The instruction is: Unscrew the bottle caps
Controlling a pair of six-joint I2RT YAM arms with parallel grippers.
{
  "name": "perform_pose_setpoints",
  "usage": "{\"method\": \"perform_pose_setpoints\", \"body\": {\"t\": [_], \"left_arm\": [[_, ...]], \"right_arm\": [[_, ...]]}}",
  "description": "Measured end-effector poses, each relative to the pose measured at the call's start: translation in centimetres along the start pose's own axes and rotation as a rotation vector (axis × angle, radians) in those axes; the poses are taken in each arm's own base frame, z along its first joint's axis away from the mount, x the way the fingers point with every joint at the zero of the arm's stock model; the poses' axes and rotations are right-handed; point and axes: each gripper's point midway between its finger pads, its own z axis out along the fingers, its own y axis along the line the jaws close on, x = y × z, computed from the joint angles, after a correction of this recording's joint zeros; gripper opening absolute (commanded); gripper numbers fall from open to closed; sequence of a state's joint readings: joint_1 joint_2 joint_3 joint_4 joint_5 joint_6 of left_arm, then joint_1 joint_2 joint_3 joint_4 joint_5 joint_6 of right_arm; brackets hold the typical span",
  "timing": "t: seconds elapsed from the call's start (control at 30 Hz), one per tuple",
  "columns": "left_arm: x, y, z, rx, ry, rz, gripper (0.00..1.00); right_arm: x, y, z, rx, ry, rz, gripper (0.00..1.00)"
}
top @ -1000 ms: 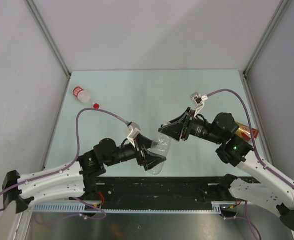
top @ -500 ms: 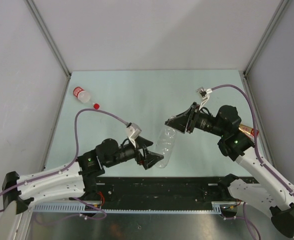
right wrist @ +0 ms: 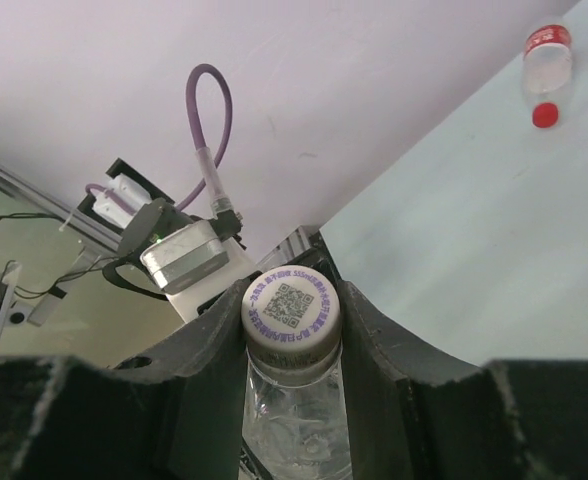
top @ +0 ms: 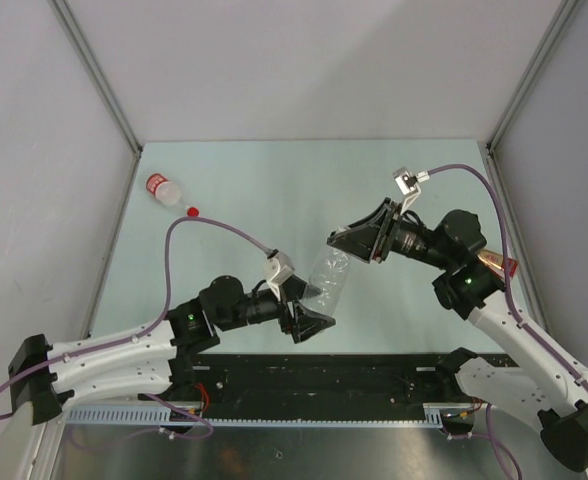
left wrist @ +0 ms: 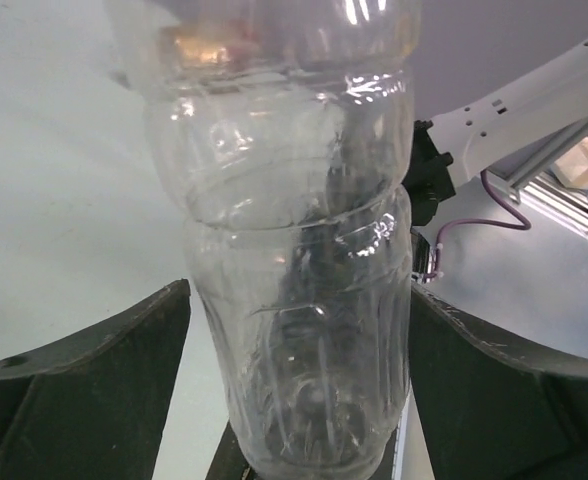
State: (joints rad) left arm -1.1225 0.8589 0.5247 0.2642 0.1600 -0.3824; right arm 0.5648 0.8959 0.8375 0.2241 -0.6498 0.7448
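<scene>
1. my left tool (top: 309, 315) is closing around the lower part of the clear bottle (top: 326, 285). in the left wrist view its dark fingers (left wrist: 104, 380) are still open on both ribbed sides of the bottle's base.
2. my right tool (top: 346, 243) is closed on the white cap (right wrist: 292, 307) at the other end of the same bottle. in the right wrist view the fingers (right wrist: 369, 345) touch the cap on both sides.
3. the cap sits on the bottle's neck. its top carries a square printed code inside a ring of purple text.
4. the clear bottle hangs tilted between the two tools, above the near middle of the surface (top: 274, 180). its base points toward my left arm and its cap toward my right arm.
5. the red-label bottle (top: 162, 187) lies on its side at the far left corner of the surface, well apart from both tools. a red cap (top: 192, 211) is at its near end; i cannot tell whether it is screwed on or lying just beside.
6. the amber bottle (top: 496, 263) is at the right edge of the surface, mostly hidden behind my right arm.
</scene>
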Motion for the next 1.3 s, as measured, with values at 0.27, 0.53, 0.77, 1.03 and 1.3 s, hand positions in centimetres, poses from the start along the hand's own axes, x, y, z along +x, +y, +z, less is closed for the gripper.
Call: {"method": "perform_pose_setpoints", "body": {"t": [0.27,0.53,0.77,1.03,1.3], "left_arm": [[0.2,-0.4,-0.1,0.047,-0.015,0.022,0.35],[0.7,0.1,-0.9,0.035,-0.024,0.015,0.26],[2.2,1.5,-1.2,-0.03,0.03,0.04,0.21],[4.7,5.7,-2.2,-0.236,0.148,0.096,0.2],[5.6,8.3,-3.9,-0.426,0.245,0.17,0.17]], "right_arm": [[-0.1,-0.4,0.8,-0.042,0.014,0.014,0.0],[0.7,-0.5,1.3,-0.08,0.053,0.016,0.59],[-0.6,-0.9,1.2,-0.056,0.0,0.004,0.98],[-2.5,-2.5,0.4,0.029,-0.074,-0.015,0.99],[-1.1,-6.7,0.7,0.171,-0.021,0.052,0.99]]}}
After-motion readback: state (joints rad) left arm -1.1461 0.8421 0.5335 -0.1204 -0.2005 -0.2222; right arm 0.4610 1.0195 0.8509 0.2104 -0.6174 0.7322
